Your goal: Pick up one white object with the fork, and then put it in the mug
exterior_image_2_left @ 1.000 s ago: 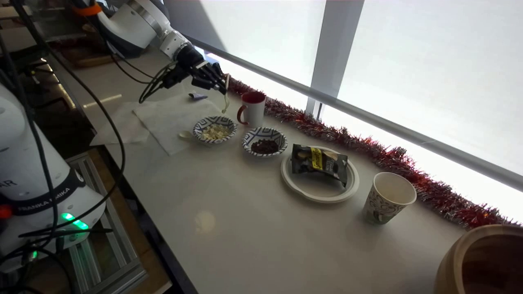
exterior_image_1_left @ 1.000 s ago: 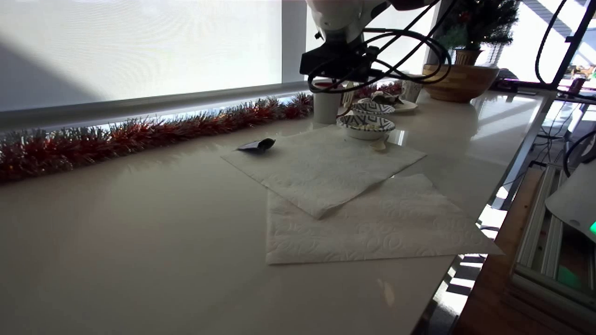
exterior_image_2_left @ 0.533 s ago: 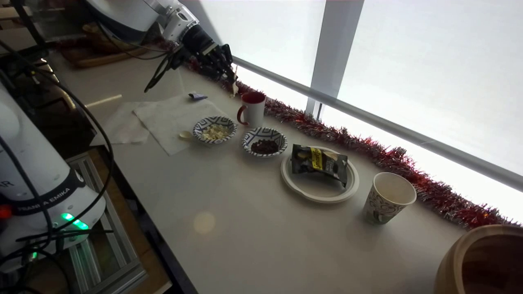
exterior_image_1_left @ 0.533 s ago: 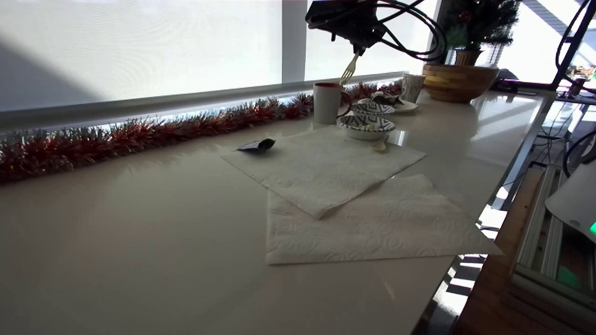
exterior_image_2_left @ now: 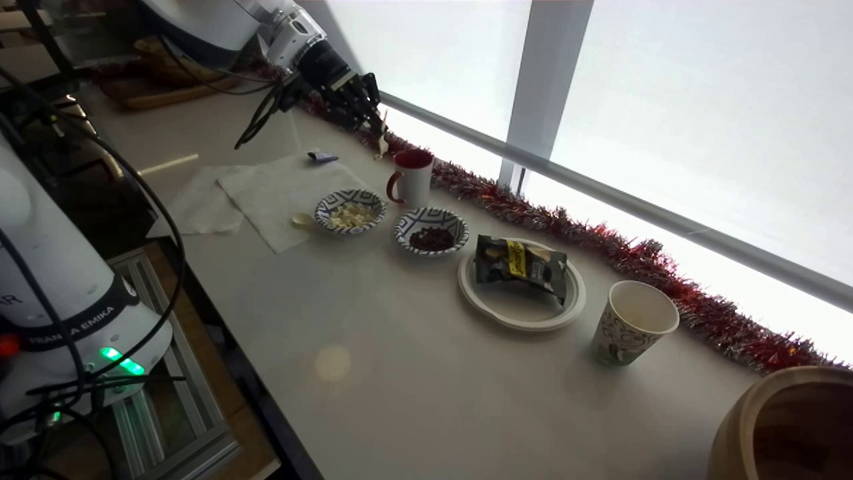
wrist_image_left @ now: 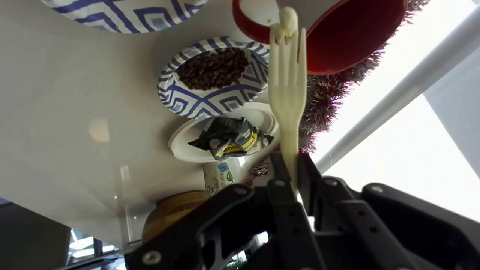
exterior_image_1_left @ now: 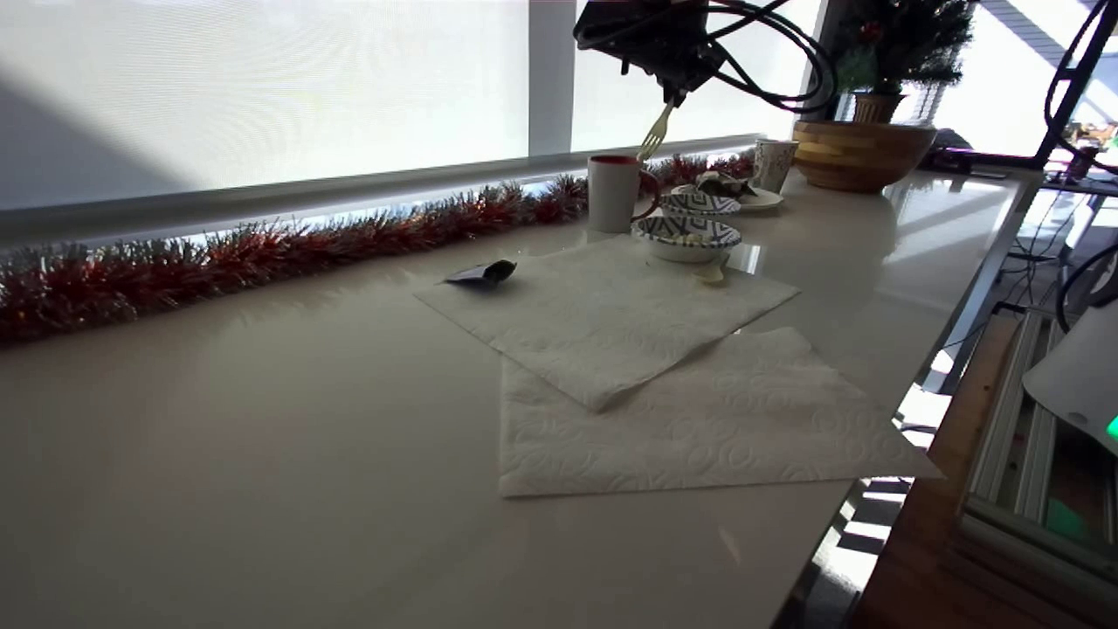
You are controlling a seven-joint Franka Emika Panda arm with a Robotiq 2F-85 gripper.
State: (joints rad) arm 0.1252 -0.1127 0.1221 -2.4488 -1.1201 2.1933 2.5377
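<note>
The gripper (wrist_image_left: 291,159) is clamped on the handle of a pale fork (wrist_image_left: 288,101), whose tine tips carry a white popcorn-like piece (wrist_image_left: 288,20). The red-lined mug (exterior_image_2_left: 418,185) stands at upper centre in an exterior view, tinsel garland (exterior_image_2_left: 465,181) close behind it; the counter (exterior_image_2_left: 400,373) spreads through lower centre to its edge at lower left. Compared with a second earlier, the fork tip there is higher and farther right.

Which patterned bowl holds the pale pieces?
The bowl by the spoon; its pale pieces set it apart. The other bowl, nearer the plate, holds dark pieces.
</note>
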